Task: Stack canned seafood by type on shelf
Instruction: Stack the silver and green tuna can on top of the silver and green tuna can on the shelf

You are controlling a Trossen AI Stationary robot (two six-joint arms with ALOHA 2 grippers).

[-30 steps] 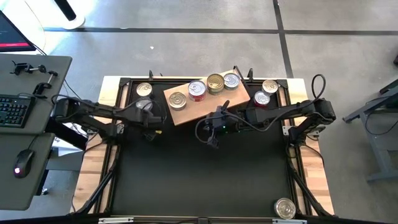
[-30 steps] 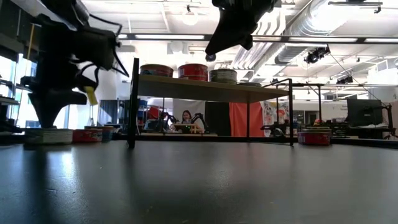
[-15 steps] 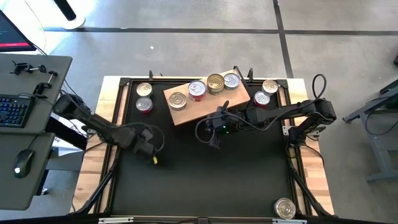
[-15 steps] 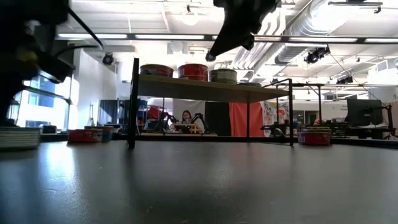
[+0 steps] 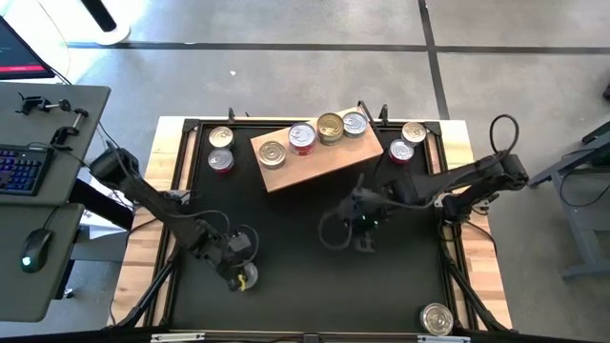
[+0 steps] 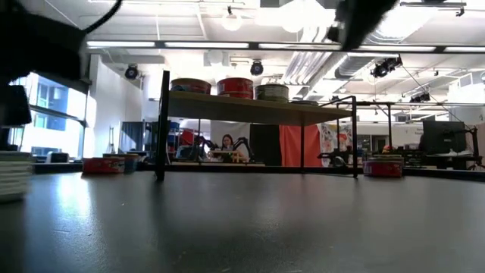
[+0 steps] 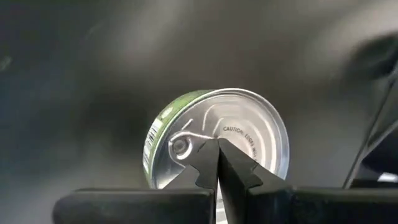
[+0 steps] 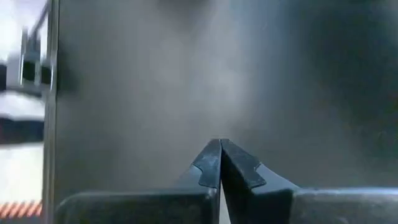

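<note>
My left gripper (image 5: pixel 236 270) hangs over the near-left part of the black mat, shut on a can of seafood (image 7: pixel 217 134) with a silver lid and a green label side; the low view shows this can (image 6: pixel 14 174) at the far left. My right gripper (image 5: pixel 364 238) is shut and empty above the mat's middle (image 8: pixel 220 144). The shelf (image 5: pixel 319 164) stands on thin legs (image 6: pixel 162 125) at the far middle. Several cans stand on its top (image 5: pixel 302 138). My left gripper's shut fingertips (image 7: pixel 208 155) meet on the can's lid beside the pull tab's rivet (image 7: pixel 180 147), and they hide the tab's ring. The fingers come slanting down from above. The lid faces up toward the wrist. Whether the can's base is clear of the mat, I cannot tell.
Two cans (image 5: pixel 221 149) stand at the far left beside the shelf and two (image 5: pixel 408 141) at the far right. One can (image 5: pixel 437 319) stands in the near-right corner. Black rails frame the mat, with pale wood strips (image 5: pixel 486 276) outside them.
My left gripper has swung from beside the far-left cans toward the table's near edge, turning and tipping as it went, and the can has gone with it. My right gripper has drawn away from the shelf's front, toward the near and right edges, still shut.
</note>
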